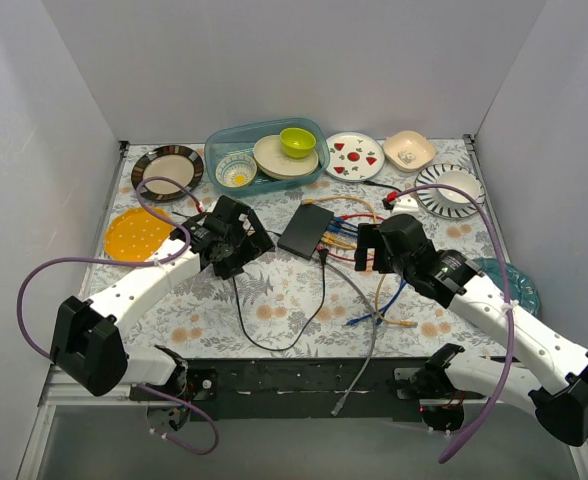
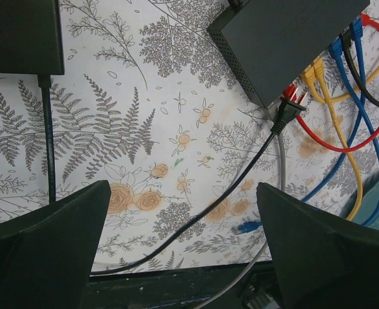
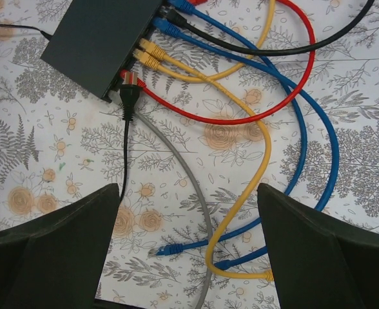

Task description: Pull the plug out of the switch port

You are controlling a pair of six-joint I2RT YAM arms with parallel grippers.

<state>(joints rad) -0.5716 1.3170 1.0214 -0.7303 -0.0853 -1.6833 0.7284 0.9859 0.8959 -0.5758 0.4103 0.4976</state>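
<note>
Centrally on the tabletop [image 1: 274, 305] lies the switch [image 1: 306, 231], plugs [image 3: 149, 50] seated along its right edge. Left hand [image 1: 246, 243] and right hand [image 1: 368, 246] flank it, both wide open, empty.

Lab test booth: white walls [image 1: 34, 150] enclosing table [image 1: 204, 325].

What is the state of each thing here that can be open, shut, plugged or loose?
switch: flat on the table, several ports filled.
red plug: in its port on the switch.
yellow plugs: both in their ports.
loose blue plug: unplugged, lying on the table.
left fingers: open, holding nothing.
right fingers: open, holding nothing.
</note>
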